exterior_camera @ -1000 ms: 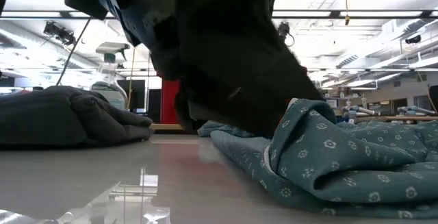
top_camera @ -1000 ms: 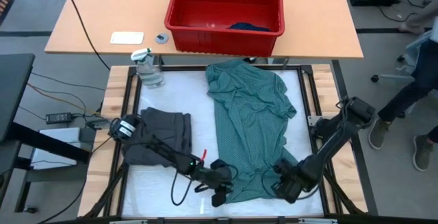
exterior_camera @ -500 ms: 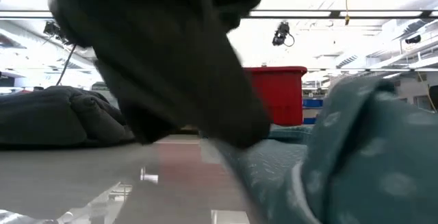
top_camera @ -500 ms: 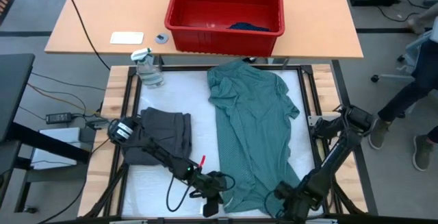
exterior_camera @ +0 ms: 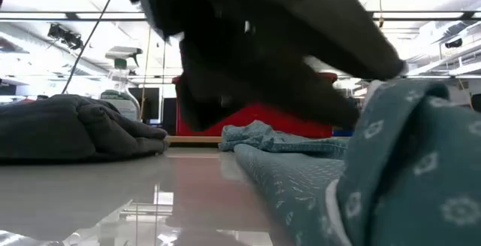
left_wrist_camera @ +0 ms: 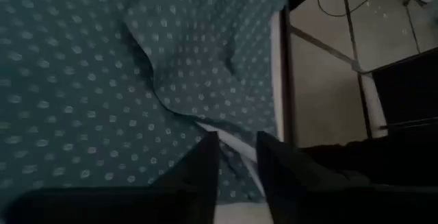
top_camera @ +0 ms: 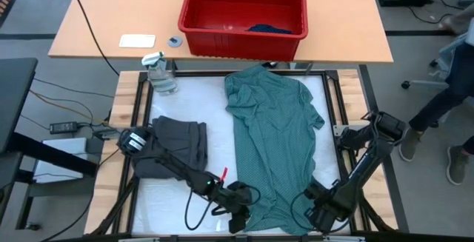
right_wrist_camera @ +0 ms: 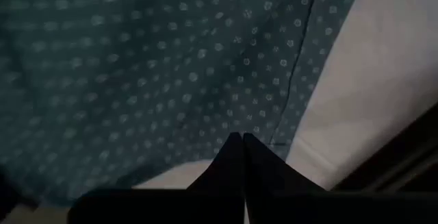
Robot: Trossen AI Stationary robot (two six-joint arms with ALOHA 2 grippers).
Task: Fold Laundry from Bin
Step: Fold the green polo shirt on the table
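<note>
The teal-green dotted T-shirt (top_camera: pixel 274 146) lies stretched lengthwise on the white table, from below the red bin (top_camera: pixel 189 5) to the near edge. My right gripper (top_camera: pixel 324 211) is shut on its near right corner. My left gripper (top_camera: pixel 241 211) is at the near left corner. In the left wrist view its fingers (left_wrist_camera: pixel 205 166) are open, one on each side of the white-edged hem (left_wrist_camera: pixel 236 145); I cannot tell whether they touch it. A folded dark grey piece (top_camera: pixel 174 149) rests flat on the table's left. A navy piece (top_camera: pixel 268 29) lies in the bin. My right gripper pinches the T-shirt's edge at its near right corner (right_wrist_camera: pixel 263 131) between its shut fingers, which point down from above. That corner stands raised off the table (exterior_camera: pixel 413 148). The rest of the shirt lies flat behind it.
The bin stands on a wooden table beyond the work table's far edge. A spray bottle (top_camera: pixel 161 74) stands at the far left corner. A person's legs (top_camera: pixel 444 116) show off the table's right side. Bare white table lies between the grey piece and the shirt.
Both grippers have gone toward the table's near edge, then come slightly up and back. The T-shirt has been drawn out lengthwise. Its bunched right side has straightened, its near hem has moved toward the near edge, and its far end has stayed below the bin.
</note>
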